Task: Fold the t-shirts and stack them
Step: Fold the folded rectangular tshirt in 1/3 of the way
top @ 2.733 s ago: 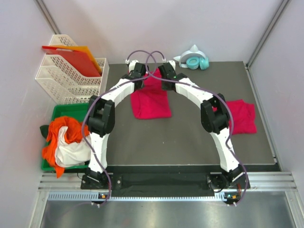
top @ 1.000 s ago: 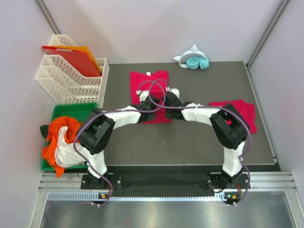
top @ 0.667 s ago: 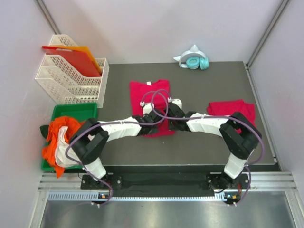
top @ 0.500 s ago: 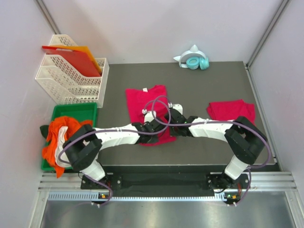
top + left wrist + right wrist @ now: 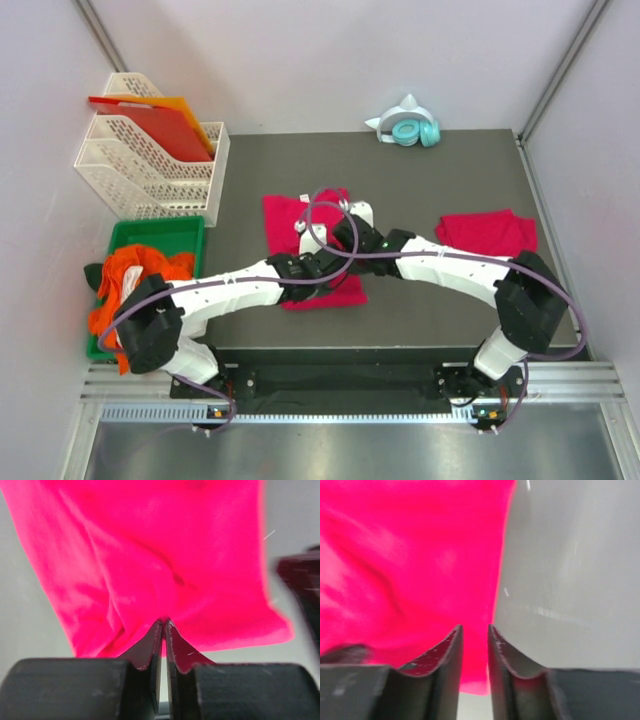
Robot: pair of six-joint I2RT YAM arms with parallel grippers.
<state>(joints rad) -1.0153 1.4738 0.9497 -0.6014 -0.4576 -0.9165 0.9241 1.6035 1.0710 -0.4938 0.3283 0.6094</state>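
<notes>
A crimson-pink t-shirt [image 5: 282, 216] lies flat in the middle of the dark mat, with both arms meeting over it. My left gripper [image 5: 318, 263] sits on its near part. In the left wrist view that gripper [image 5: 164, 622] has its jaws almost together, and the t-shirt [image 5: 165, 555] is tented up to the tips. My right gripper [image 5: 341, 238] is just beyond it. In the right wrist view that gripper [image 5: 475, 627] stands open, low over the t-shirt's [image 5: 410, 570] right edge, with nothing pinched. A second, folded t-shirt [image 5: 487, 232] lies at the right.
White letter trays [image 5: 150, 165] holding red-orange sheets [image 5: 160, 125] stand at the back left. A green bin [image 5: 150, 238] with orange and white cloth [image 5: 135, 295] is at the near left. Teal headphones [image 5: 408, 128] rest at the back edge.
Both grippers came from the far edge toward the near side, bringing the t-shirt with them. The right jaws have parted and let go of the cloth. The left jaws have closed slightly.
</notes>
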